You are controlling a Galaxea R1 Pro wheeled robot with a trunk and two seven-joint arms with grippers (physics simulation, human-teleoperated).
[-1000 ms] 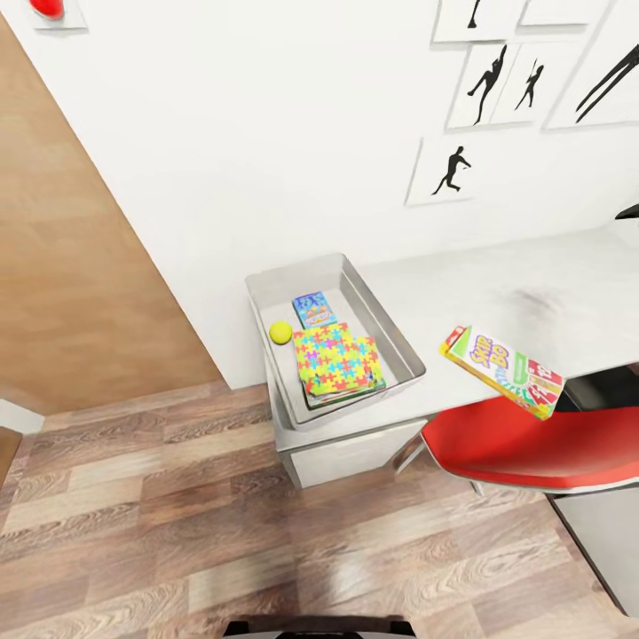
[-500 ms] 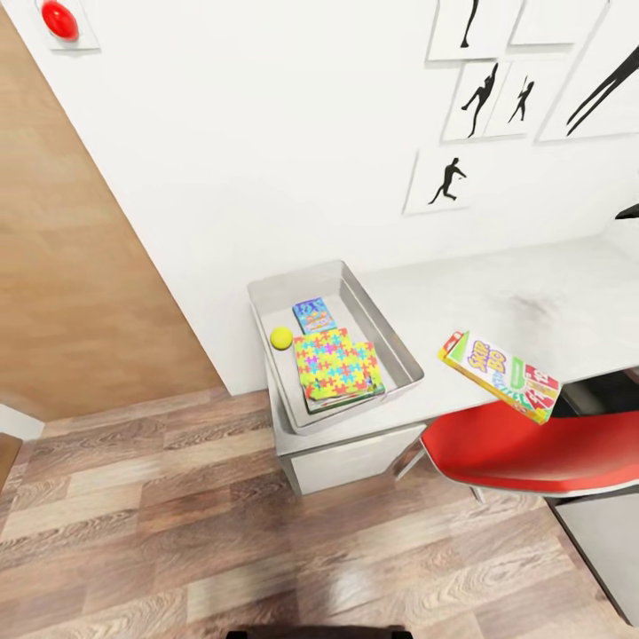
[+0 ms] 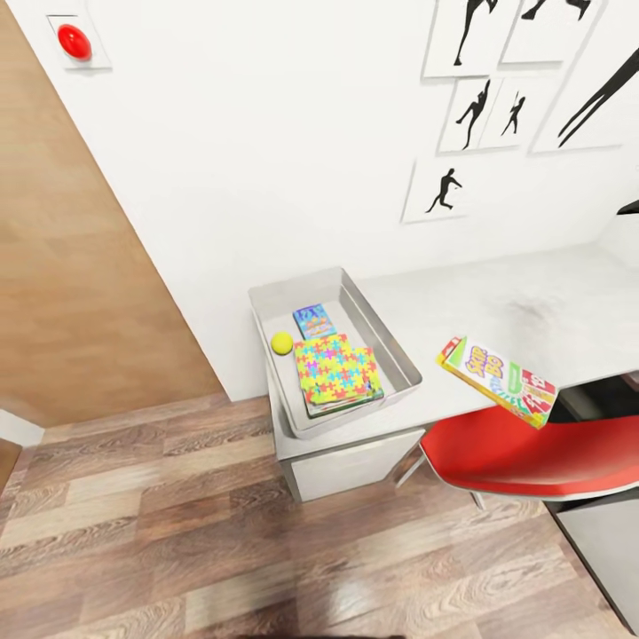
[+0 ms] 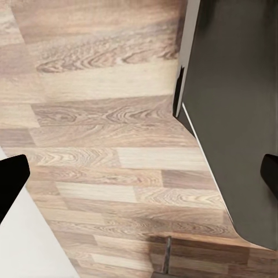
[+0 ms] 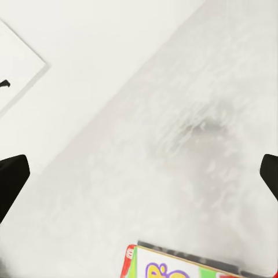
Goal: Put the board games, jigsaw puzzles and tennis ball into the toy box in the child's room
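Where the head view looks down at the room's corner, the toy box (image 3: 390,342) sits at the left end of the tabletop (image 3: 532,311), centre of the frame. Inside it lie a blue board game (image 3: 314,320) toward the wall, the tennis ball (image 3: 282,343) just left of it, and a jigsaw puzzle (image 3: 336,368) on top of a stack whose lower layers cannot be told apart. Right of the box, a green-red-yellow board game (image 3: 497,380) overhangs the tabletop's front edge, tilted, above a red chair (image 3: 524,453).

Over in the left wrist view, the left gripper (image 4: 139,176) is spread wide over the wood floor (image 4: 104,133), its dark fingertips (image 4: 11,179) at opposite frame edges.

Seen from the right wrist view, the right gripper (image 5: 139,179) is likewise released and wide, above the tabletop (image 5: 191,145), with the game's (image 5: 174,266) edge at the bottom.
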